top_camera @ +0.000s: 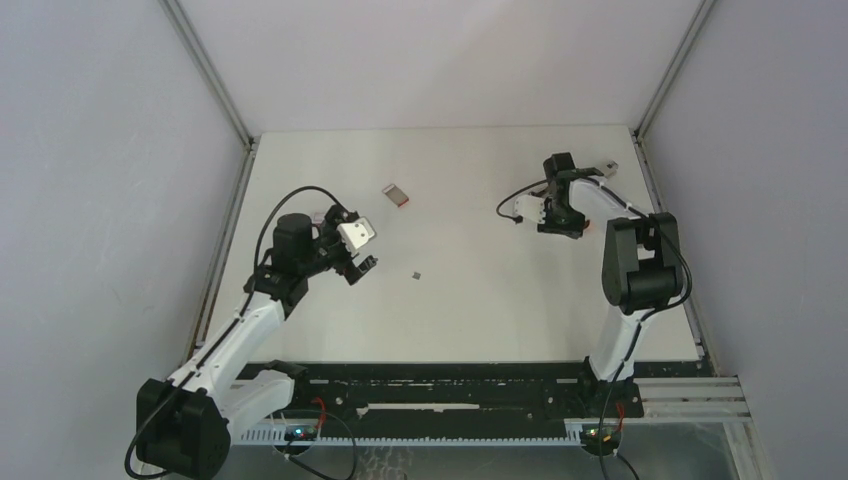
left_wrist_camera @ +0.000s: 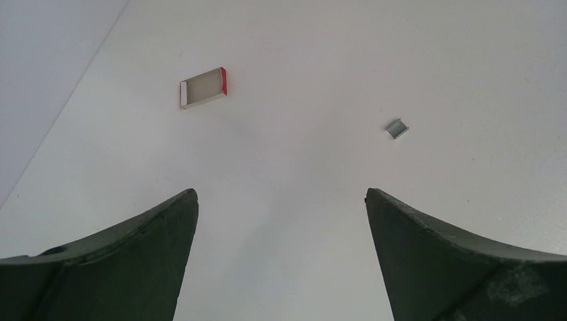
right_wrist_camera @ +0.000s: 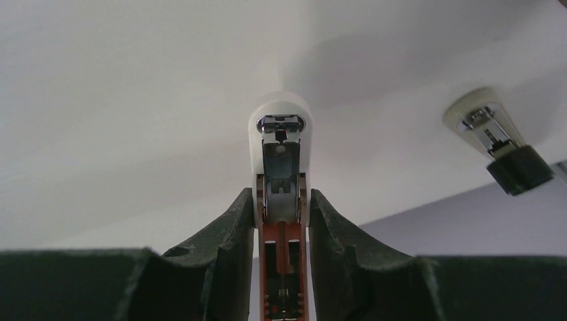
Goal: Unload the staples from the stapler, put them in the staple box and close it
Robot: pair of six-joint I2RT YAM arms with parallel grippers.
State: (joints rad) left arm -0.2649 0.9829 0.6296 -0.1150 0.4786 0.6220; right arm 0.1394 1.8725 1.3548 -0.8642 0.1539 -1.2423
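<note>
**Step in hand: emptying the magazine**

1. Check the left gripper [top_camera: 362,250]. It hangs above the white table [top_camera: 480,310], to the left of the small red-and-white rectangular box [top_camera: 397,194] and nearer the arm bases than the box. Its jaws are spread wide and hold nothing. In its wrist view the box [left_wrist_camera: 203,87] lies open side up, ahead of the left finger.

2. Locate the discharged staples. One tiny short grey metal strip [top_camera: 415,274] lies flat on the table, just to the right of the box and nearer the bases. It touches neither the box nor a finger. In the left wrist view the strip [left_wrist_camera: 397,128] sits ahead of the right finger.

3. Check the right gripper [top_camera: 548,212]. It is well to the right of the box. Its jaws are pinched on the sides of the white plastic stapler [top_camera: 520,207].

4. In the right wrist view the stapler [right_wrist_camera: 281,134] points away from the camera. Its chrome channel and orange-red tray with a spring are exposed between the fingers [right_wrist_camera: 231,227]. You cannot tell from here whether any strips sit in the channel.

5. To do this step well, keep the pinch on the stapler body only, clear of the tray. Tip the open channel toward the table so loose strips fall near the box. Use the left gripper for strips that stick.
</note>
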